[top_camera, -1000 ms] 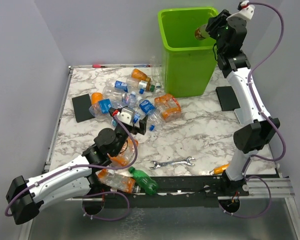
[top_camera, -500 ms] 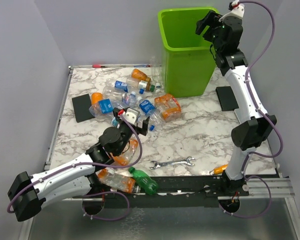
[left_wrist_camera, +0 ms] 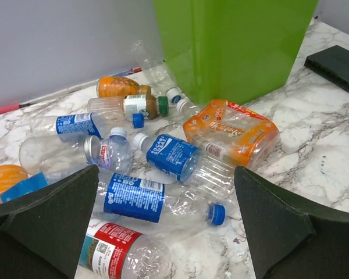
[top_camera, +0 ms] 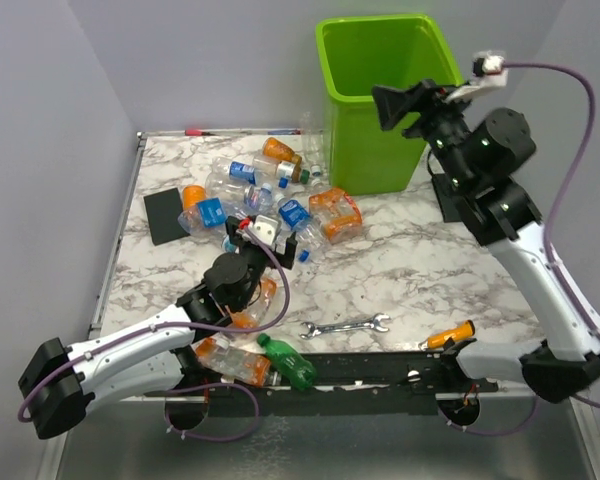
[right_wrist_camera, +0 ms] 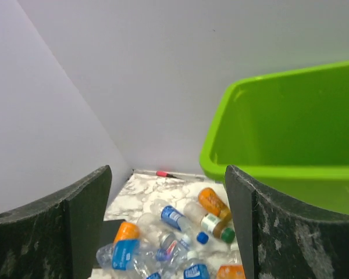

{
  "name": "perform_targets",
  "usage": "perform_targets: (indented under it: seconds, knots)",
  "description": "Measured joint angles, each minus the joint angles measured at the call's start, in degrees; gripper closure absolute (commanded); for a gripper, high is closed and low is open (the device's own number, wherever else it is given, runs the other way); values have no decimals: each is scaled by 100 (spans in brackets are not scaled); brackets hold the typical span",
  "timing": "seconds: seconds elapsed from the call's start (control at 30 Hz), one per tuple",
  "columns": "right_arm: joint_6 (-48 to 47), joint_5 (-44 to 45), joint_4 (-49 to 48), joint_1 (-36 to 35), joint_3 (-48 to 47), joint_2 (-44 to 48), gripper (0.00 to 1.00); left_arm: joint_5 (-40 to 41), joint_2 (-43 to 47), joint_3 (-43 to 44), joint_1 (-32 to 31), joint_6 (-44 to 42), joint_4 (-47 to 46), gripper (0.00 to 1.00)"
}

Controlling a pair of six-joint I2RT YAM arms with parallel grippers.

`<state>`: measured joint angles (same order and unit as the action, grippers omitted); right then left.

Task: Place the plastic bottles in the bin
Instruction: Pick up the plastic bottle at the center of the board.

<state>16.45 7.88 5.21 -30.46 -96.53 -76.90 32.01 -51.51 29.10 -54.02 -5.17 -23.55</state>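
Tabletop (top_camera: 400, 270) of veined marble carries the lime-green bin (top_camera: 375, 120) at its far side. Right gripper (right_wrist_camera: 168, 186) hovers near the bin's front rim, jaws well apart and empty. Left gripper (left_wrist_camera: 166, 192) hangs wide open over the plastic bottles (left_wrist_camera: 168, 154), gripping nothing; they lie scattered left of the bin.

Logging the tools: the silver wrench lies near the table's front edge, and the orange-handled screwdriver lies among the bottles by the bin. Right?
Partly. The top external view shows the orange-handled screwdriver also near the front edge, right of the silver wrench, well away from the bottles.
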Motion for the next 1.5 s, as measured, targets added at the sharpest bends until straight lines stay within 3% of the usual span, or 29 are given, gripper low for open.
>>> perform_targets:
  seconds: [0.27, 0.57, 0.83, 1.17, 1.37, 1.5]
  knots:
    - [802, -417, -212, 33, 3067, 1910, 20, 643, -81, 20, 0, 157, 52, 1]
    - [1447, -1307, -125, 33, 5766, 1989, 23, 1488, 227, 540, 55, 490, 964, 1]
    - [1504, -1405, -664, -37, 5849, 686, 21, 1480, 168, 400, 66, 442, 1088, 1]
    - [1764, -201, -922, -15, 4957, -739, 16, 1189, -28, 396, 66, 450, 1084, 1]
    - [2070, -55, -1091, 271, 4557, -1508, 20, 1086, -24, 396, 66, 450, 1082, 1]
    - [2173, -20, -1165, 439, 4352, -1943, 30, 1034, -26, 396, 66, 455, 1082, 1]
